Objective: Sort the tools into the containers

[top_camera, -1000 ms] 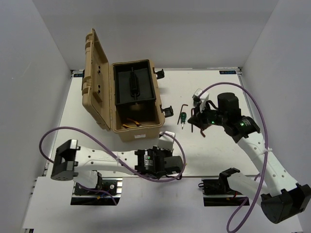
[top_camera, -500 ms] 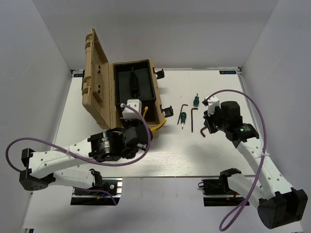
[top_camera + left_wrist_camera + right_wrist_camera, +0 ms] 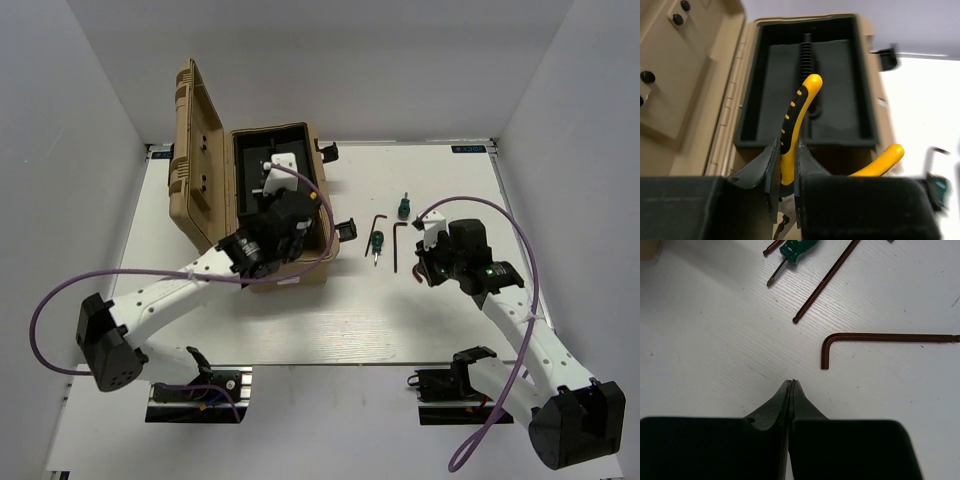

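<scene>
My left gripper (image 3: 786,150) is shut on one handle of the yellow pliers (image 3: 797,107), and their other handle (image 3: 880,160) sticks out to the right. It hangs over the open tan toolbox (image 3: 300,275), just in front of its black tray (image 3: 840,75). My right gripper (image 3: 791,382) is shut and empty, low over the table. An L-shaped hex key (image 3: 880,337) lies just beyond its tips, with a second hex key (image 3: 825,282) and a green screwdriver (image 3: 795,251) farther off. Another green screwdriver (image 3: 404,206) lies toward the back.
The toolbox lid (image 3: 195,150) stands open on the box's left side. Black latches (image 3: 346,228) jut from its right side. White walls close in the table on the left, back and right.
My left arm has swung from the table's near edge up over the toolbox, carrying the pliers. My right gripper has drawn back a little from the tools, still shut.
</scene>
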